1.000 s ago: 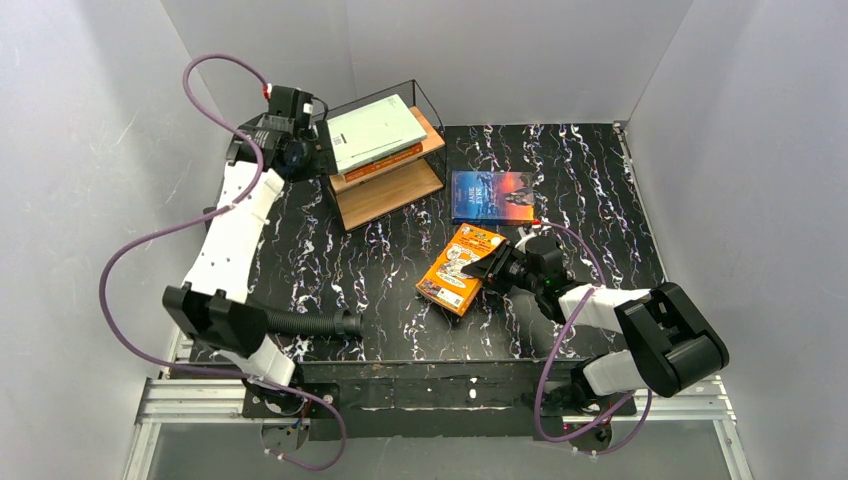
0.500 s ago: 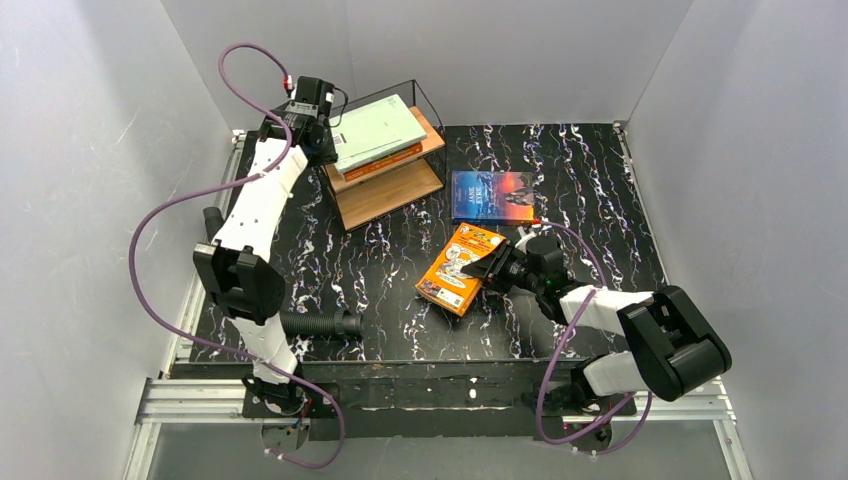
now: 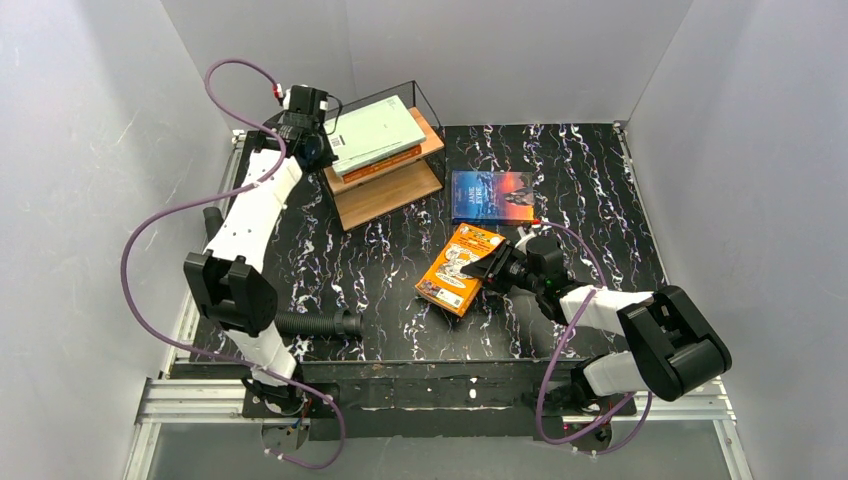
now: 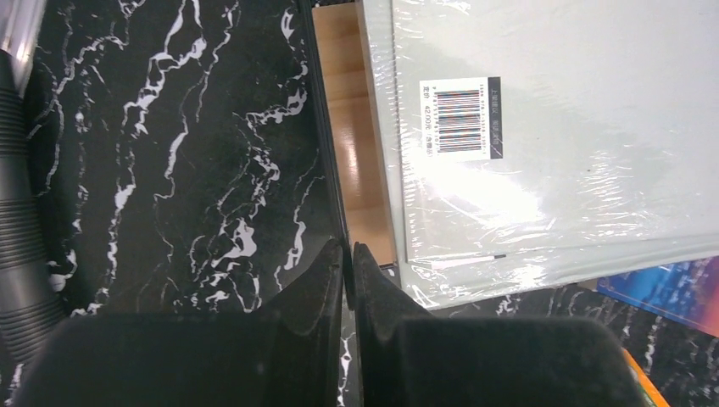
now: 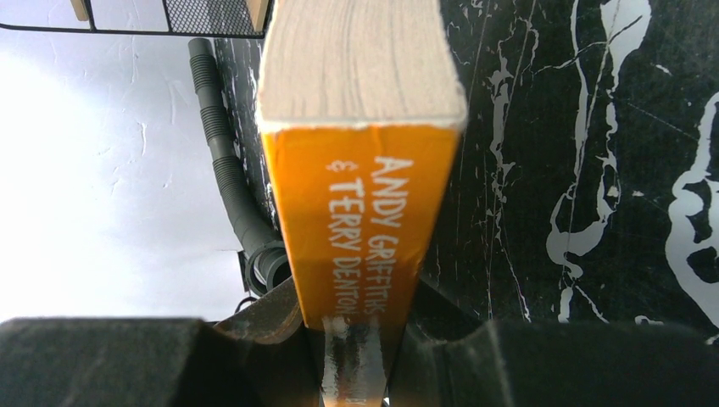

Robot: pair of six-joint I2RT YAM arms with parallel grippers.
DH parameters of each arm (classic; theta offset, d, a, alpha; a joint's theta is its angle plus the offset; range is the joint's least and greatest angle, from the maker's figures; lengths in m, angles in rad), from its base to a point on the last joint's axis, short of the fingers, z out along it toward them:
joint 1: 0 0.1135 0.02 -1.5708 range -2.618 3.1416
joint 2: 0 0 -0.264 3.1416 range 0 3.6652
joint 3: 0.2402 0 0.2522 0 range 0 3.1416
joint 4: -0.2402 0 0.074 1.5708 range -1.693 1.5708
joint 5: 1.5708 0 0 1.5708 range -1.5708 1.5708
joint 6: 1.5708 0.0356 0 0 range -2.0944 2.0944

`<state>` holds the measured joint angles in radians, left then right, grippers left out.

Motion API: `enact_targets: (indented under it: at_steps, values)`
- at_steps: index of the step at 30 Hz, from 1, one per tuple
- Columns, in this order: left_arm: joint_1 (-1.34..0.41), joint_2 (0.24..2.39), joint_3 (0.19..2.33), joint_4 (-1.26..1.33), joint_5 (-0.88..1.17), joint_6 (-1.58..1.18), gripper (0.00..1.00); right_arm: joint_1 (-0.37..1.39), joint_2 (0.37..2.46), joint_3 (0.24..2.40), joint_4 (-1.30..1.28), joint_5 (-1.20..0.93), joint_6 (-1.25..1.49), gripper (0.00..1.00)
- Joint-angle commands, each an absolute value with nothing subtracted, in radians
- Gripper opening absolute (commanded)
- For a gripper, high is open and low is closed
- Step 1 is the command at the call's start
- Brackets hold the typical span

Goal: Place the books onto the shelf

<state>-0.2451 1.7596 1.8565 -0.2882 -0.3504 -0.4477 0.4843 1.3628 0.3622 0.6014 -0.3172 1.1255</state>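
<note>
The shelf (image 3: pixel 392 193) stands at the back left, and its wooden top board (image 4: pixel 348 127) shows in the left wrist view. A pale grey-green book with a barcode (image 3: pixel 375 133) (image 4: pixel 551 127) lies on top of other books there. My left gripper (image 3: pixel 318 148) (image 4: pixel 348 253) is shut at the shelf's left wire edge; I cannot tell whether the wire is pinched. A blue sunset book (image 3: pixel 492 196) (image 4: pixel 670 288) lies flat on the table. The orange book (image 3: pixel 458 268) (image 5: pixel 365 195) is tilted up off the table, with my right gripper (image 3: pixel 492 268) (image 5: pixel 365 339) shut on its spine end.
A black corrugated hose (image 3: pixel 315 323) (image 5: pixel 229 170) lies on the table near the left arm's base. Purple cables loop off both arms. White walls enclose the black marbled table (image 3: pixel 600 180) on three sides.
The left arm swung its gripper in against the shelf's left side and its jaws closed from open to shut. The right arm and the orange book have not moved.
</note>
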Motion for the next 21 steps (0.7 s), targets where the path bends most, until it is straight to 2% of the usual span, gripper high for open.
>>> enact_targets:
  at_steps: [1,7,16,17,20,21]
  values:
    - [-0.240,1.638,1.774,-0.416,-0.292,-0.464,0.00,0.481,1.322,0.358,0.711,-0.335,1.143,0.01]
    - [-0.240,1.535,1.657,-0.411,-0.207,-0.515,0.00,0.481,1.303,0.361,0.719,-0.327,1.146,0.01]
    - [-0.252,1.440,1.603,-0.423,-0.152,-0.530,0.00,0.482,1.339,0.440,0.796,-0.361,1.183,0.01]
    - [-0.253,1.440,1.611,-0.437,-0.143,-0.526,0.09,0.484,1.354,0.457,0.819,-0.372,1.197,0.01]
    - [-0.253,1.446,1.631,-0.462,-0.099,-0.515,0.47,0.504,1.419,0.520,0.895,-0.382,1.238,0.01]
    - [-0.254,1.447,1.633,-0.468,-0.092,-0.508,0.55,0.515,1.446,0.550,0.911,-0.385,1.250,0.01]
